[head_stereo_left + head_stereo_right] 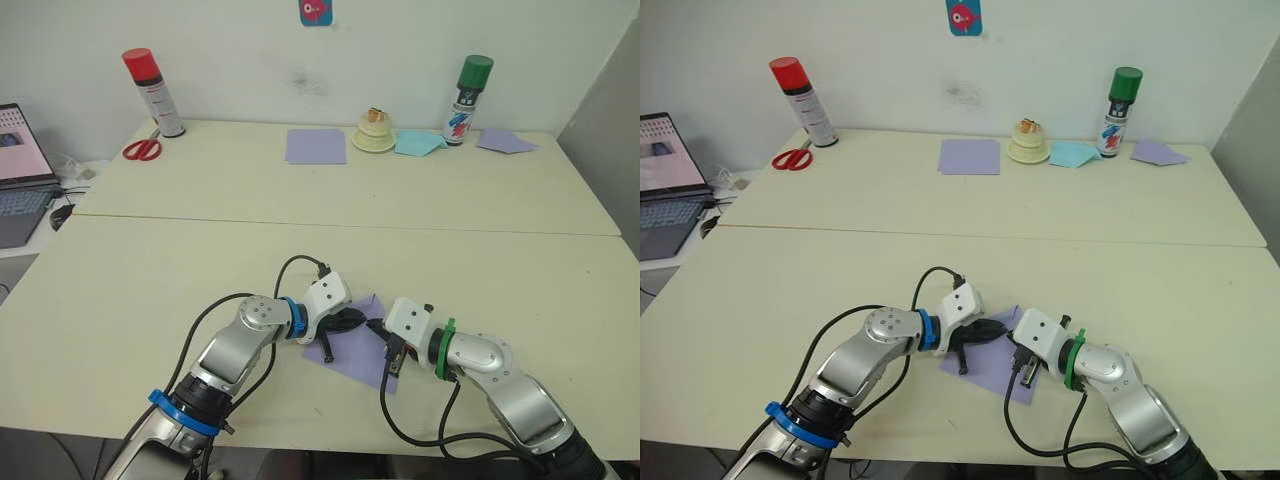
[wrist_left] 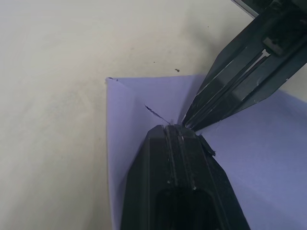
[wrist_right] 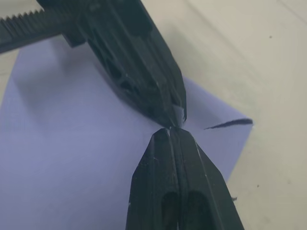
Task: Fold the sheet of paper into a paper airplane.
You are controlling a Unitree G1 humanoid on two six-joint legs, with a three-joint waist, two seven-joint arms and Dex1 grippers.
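Note:
The lavender sheet of paper (image 1: 356, 357) lies flat near the table's front edge, one corner pointing away from me. My left gripper (image 1: 360, 320) comes in from the left, shut, with a sliver of the sheet (image 3: 57, 143) caught at its tips. My right gripper (image 1: 386, 345) comes in from the right, shut, its tips pressed down on the paper (image 2: 129, 105) right against the left gripper's tips. A short dark crease shadow runs beside where they meet. No paper airplane shape shows.
At the back stand a red-capped spray can (image 1: 153, 92), red scissors (image 1: 143, 149), another lavender sheet (image 1: 315, 146), a cream dish (image 1: 375, 134), a pale blue paper piece (image 1: 418, 143), a green-capped can (image 1: 468, 100) and a folded lavender piece (image 1: 505, 141). A laptop (image 1: 22, 170) sits far left.

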